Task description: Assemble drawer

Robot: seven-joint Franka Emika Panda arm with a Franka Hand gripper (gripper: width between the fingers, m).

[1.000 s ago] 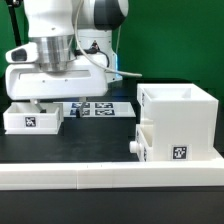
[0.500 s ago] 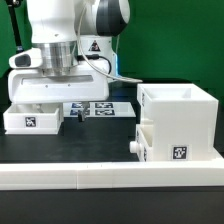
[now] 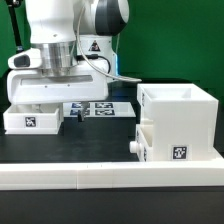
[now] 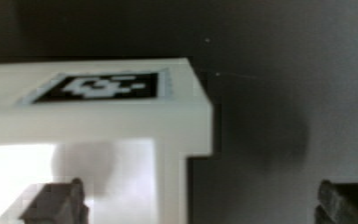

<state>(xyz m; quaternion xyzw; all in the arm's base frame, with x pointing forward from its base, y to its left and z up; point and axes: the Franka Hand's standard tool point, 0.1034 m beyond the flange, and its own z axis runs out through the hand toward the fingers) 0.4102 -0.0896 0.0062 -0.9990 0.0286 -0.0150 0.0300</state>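
Observation:
A small white drawer tray (image 3: pixel 32 120) with a square tag lies at the exterior view's left. My gripper (image 3: pixel 46 104) hangs right over it, and its fingertips are hard to make out there. In the wrist view the gripper (image 4: pixel 202 205) is open. One finger (image 4: pixel 55 203) is inside the tray's white wall (image 4: pixel 105 130). The other finger (image 4: pixel 348 203) is over the dark table beside it. The tall white shell (image 3: pixel 180 112) stands at the right. A second tray (image 3: pixel 150 142) sits in its lower slot, knob (image 3: pixel 134 146) sticking out.
The marker board (image 3: pixel 100 107) lies flat behind the tray, between it and the shell. A long low white border wall (image 3: pixel 110 178) runs across the front of the black table.
The arm's upper part has shifted a little to the exterior view's right. The hand stays over the left tray. The trays and shell have not moved.

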